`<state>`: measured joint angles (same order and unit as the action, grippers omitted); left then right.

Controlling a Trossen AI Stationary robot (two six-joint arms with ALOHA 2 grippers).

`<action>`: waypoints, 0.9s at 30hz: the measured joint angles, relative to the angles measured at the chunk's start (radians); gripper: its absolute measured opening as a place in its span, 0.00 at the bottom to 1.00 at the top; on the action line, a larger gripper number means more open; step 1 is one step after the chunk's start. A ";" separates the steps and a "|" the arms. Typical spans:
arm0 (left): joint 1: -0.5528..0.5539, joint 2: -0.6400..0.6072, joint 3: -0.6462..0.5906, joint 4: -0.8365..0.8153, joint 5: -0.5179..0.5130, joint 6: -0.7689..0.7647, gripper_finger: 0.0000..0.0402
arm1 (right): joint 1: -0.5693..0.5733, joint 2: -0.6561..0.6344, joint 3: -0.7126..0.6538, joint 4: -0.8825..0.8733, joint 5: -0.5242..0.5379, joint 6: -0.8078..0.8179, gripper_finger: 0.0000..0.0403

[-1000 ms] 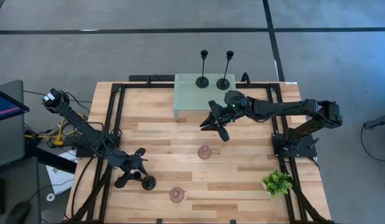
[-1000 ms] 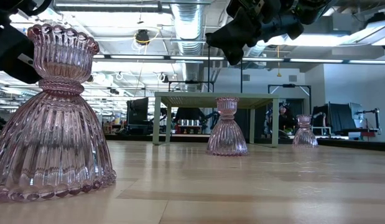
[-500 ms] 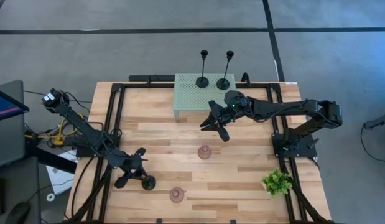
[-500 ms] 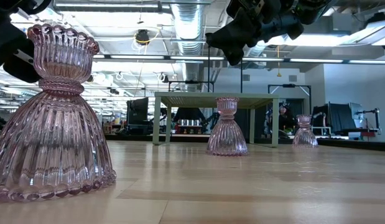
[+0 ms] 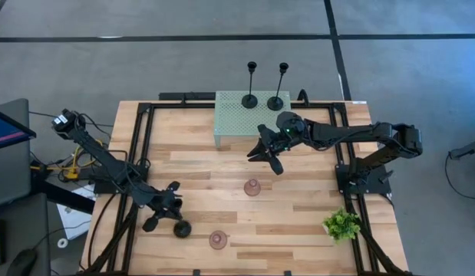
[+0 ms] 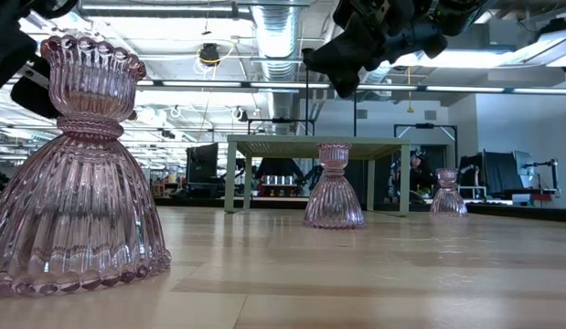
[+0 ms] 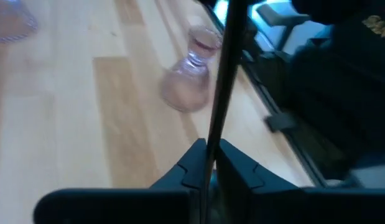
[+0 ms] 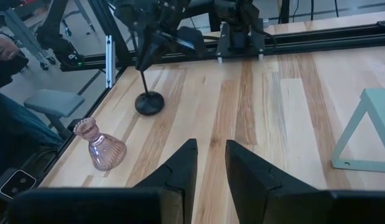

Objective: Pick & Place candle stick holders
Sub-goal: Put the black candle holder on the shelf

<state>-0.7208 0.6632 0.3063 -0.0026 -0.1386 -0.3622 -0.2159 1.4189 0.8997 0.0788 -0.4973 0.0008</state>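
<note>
My left gripper (image 5: pixel 165 213) is shut on a slim black candle stick holder (image 5: pixel 183 228) near the table's near-left corner; its round base (image 8: pixel 148 102) is at the table top. My right gripper (image 5: pixel 265 159) hangs open and empty above the table, just in front of the mint-green mesh shelf (image 5: pixel 241 123). Two more black holders (image 5: pixel 250 100) (image 5: pixel 275 102) stand on their bases at the shelf's far edge. Pink glass holders stand upright on the wood at the middle (image 5: pixel 252 187) and near the front edge (image 5: pixel 217 239); the low view shows a third (image 6: pixel 447 192). My left gripper pinches the black holder's thin stem (image 7: pixel 212 146) between its two fingers, which lie across the stem. The right wrist view shows the hold around the middle of the stem (image 8: pixel 142 67), with the holder slightly tilted below it. Whether the base touches the table I cannot tell.
A small green plant (image 5: pixel 342 224) sits at the near right. Dark metal rails (image 5: pixel 141 146) run along the table's left, right and far edges. A pink holder (image 7: pixel 189 81) stands close beyond my left gripper. Bare wood lies between the shelf and the middle pink holder.
My left gripper has hardly moved, with the black holder in it.
</note>
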 joint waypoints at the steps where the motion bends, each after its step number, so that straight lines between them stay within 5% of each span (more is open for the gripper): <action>1: 0.000 0.000 0.000 0.004 -0.021 0.000 0.06 | 0.000 0.000 0.000 -0.001 0.000 0.000 0.19; 13: 0.014 0.000 0.006 0.047 -0.289 -0.008 0.05 | 0.000 -0.005 0.000 -0.075 -0.002 0.000 0.19; 27: 0.245 0.014 0.135 0.037 -0.375 0.133 0.04 | 0.002 -0.184 0.000 -0.217 -0.001 -0.128 0.19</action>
<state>-0.4760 0.6776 0.4413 0.0340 -0.5135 -0.2295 -0.2142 1.2349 0.8993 -0.1378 -0.4986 -0.1270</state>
